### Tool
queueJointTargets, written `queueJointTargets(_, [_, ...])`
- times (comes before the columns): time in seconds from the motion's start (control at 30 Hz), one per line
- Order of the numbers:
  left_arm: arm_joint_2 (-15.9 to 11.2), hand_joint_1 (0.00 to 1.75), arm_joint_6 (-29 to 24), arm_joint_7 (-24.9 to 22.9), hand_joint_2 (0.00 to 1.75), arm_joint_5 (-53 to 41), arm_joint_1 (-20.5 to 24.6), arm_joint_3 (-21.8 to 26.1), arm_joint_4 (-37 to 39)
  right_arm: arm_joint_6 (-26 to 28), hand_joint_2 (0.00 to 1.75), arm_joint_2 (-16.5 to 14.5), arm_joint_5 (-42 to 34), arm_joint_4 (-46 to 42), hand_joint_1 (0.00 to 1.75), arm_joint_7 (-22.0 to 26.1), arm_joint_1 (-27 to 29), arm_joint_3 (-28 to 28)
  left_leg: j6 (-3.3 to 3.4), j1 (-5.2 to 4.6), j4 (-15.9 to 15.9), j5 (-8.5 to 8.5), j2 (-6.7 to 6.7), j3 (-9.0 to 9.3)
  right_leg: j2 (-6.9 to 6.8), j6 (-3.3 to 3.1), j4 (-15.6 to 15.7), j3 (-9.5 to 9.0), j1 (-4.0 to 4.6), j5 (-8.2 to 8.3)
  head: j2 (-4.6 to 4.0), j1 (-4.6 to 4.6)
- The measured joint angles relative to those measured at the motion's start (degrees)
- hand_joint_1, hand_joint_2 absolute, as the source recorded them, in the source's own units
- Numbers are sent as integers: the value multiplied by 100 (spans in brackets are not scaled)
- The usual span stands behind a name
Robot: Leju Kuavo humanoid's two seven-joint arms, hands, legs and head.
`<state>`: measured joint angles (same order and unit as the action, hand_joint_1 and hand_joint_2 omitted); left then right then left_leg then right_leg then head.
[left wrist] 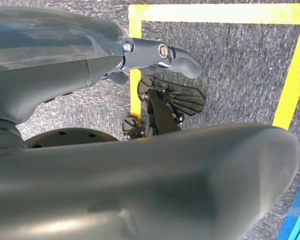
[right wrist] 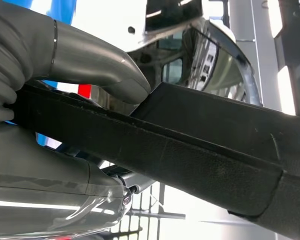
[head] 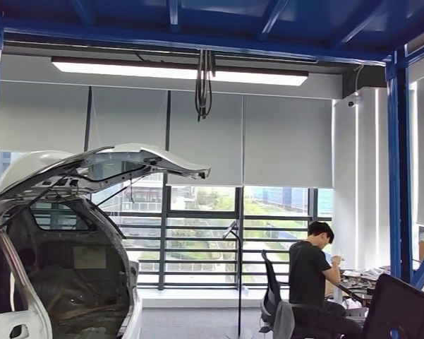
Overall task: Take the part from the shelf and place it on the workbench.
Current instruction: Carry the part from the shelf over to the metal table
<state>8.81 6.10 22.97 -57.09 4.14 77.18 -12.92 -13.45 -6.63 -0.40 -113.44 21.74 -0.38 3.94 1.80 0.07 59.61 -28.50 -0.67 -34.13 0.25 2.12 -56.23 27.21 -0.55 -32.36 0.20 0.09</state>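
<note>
Right hand (right wrist: 65, 135) clamped around the long black part (right wrist: 201, 145), thumb on one face and fingers on the other, so already off the shelf and in transit. Bottom right corner of the head view probably catching its dark end (head: 401, 311). Left hand (left wrist: 141, 115) hanging over grey carpet with yellow tape (left wrist: 135, 50), holding nothing, fingers loosely apart. No workbench visible yet, just a white car (head: 65, 247) with hatch up and a person (head: 310, 275) at a desk. Best bet: keep grip firm, keep part level, turn slowly, swing wide of that car.
</note>
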Motion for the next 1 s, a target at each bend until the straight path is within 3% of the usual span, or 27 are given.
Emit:
queueJointTargets(0.07, [-3, 0, 0, -7, 175, 0, 4, 1, 0, -30, 175, 11, -17, 13, 175, -7, 2, 47, 51, 28, -59, 43, 13, 22, 1, 32, -135, 47, -4, -117, 0, 0])
queueJointTargets(0.1, [-3, 0, 1, -17, 175, 0, 5, 2, 0, -43, 175, 27, -19, 22, 175, -9, -1, 73, 70, 45, -88, 59, 21, 31, 1, 43, -350, 138, -9, -263, 0, 0])
queueJointTargets(0.17, [-4, 0, 4, -38, 175, 0, 3, 3, 0, -68, 175, 70, -18, 50, 175, -14, -1, 130, 82, 56, -97, 68, 31, 32, -2, 71, -1072, 475, -28, -627, 0, 0])
queueJointTargets(0.2, [-4, 0, 7, -49, 175, 0, 1, 4, 0, -79, 175, 95, -12, 68, 175, -18, 3, 157, 82, 57, -96, 68, 33, 31, -3, 85, -1408, 642, -39, -730, 0, 0])
queueJointTargets(0.23, [-4, 0, 8, -56, 175, 0, 0, 7, 0, -87, 175, 120, 1, 85, 175, -23, 5, 186, 79, 60, -93, 67, 34, 30, -4, 99, -1595, 748, -50, -725, 0, 0])
queueJointTargets(0.27, [-4, 0, 9, -66, 175, 1, 0, 10, 0, -89, 175, 143, 20, 98, 175, -28, 2, 214, 73, 66, -88, 66, 32, 30, -6, 110, -1569, 760, -61, -601, 0, 0])
queueJointTargets(0.3, [-4, 0, 9, -79, 175, 1, 1, 12, 0, -86, 175, 164, 49, 105, 175, -32, -9, 244, 61, 73, -80, 63, 29, 33, -7, 119, -1329, 677, -71, -385, 0, 0])
queueJointTargets(0.33, [-3, 0, 9, -92, 175, 1, 1, 13, 0, -76, 175, 183, 86, 108, 175, -34, -25, 275, 38, 81, -70, 58, 25, 31, -9, 124, -951, 536, -79, -147, 0, 0])
queueJointTargets(0.4, [-2, 0, 9, -115, 175, 0, 4, 16, 0, -45, 175, 214, 156, 110, 175, -34, -63, 329, -39, 80, -55, 69, 19, 4, 0, 97, -338, 305, -61, 134, 1, -1])
queueJointTargets(0.53, [3, 0, 9, -137, 175, 0, -3, 32, 0, -9, 175, 249, 208, 111, 175, -32, -98, 422, -207, 89, -71, 120, 16, -44, 6, -39, -148, 305, -34, 212, 3, -1])
queueJointTargets(0.6, [4, 0, 9, -141, 175, 0, -4, 43, 0, -9, 175, 255, 180, 116, 175, -35, -129, 457, -254, 96, 142, -114, 19, -120, -14, -146, -113, 344, -48, 276, 2, -1])
queueJointTargets(0.7, [4, 0, 10, -142, 175, 0, 0, 53, 0, -57, 175, 274, 77, 154, 175, -71, -142, 511, -286, 100, 1182, -779, 22, -443, -52, -242, -111, 451, -28, 355, 2, -2])
queueJointTargets(0.73, [4, 0, 15, -142, 175, 0, -2, 56, 0, -97, 175, 305, 22, 178, 175, -82, -137, 531, -292, 101, 1422, -871, 22, -487, -61, -251, -117, 489, -21, 381, 1, -2])
queueJointTargets(0.77, [4, 0, 22, -140, 175, -2, -3, 58, 0, -153, 175, 350, -37, 203, 175, -78, -130, 549, -292, 101, 1451, -849, 22, -432, -65, -248, -126, 525, -16, 404, 1, -2])
queueJointTargets(0.8, [4, 0, 29, -139, 175, -8, -2, 59, 0, -213, 175, 407, -93, 227, 175, -51, -121, 566, -287, 101, 1258, -735, 23, -272, -67, -238, -138, 556, -15, 423, 1, -2])
queueJointTargets(0.9, [4, 0, 43, -135, 175, -48, 5, 59, 0, -338, 175, 566, -180, 261, 175, 115, -96, 584, -241, 93, 129, -351, 22, 426, -65, -178, -192, 631, 0, 468, 0, -2])
queueJointTargets(0.93, [4, 0, 46, -134, 175, -59, 5, 59, 0, -364, 175, 609, -196, 263, 175, 160, -92, 586, -223, 85, -91, -311, 20, 542, -63, -145, -207, 652, 8, 492, 1, -2])
queueJointTargets(1.0, [4, 0, 46, -133, 175, -74, 3, 59, 0, -392, 175, 681, -202, 262, 175, 209, -84, 590, -180, 68, -199, -299, 19, 556, -56, -76, -214, 688, 14, 543, 1, -2])
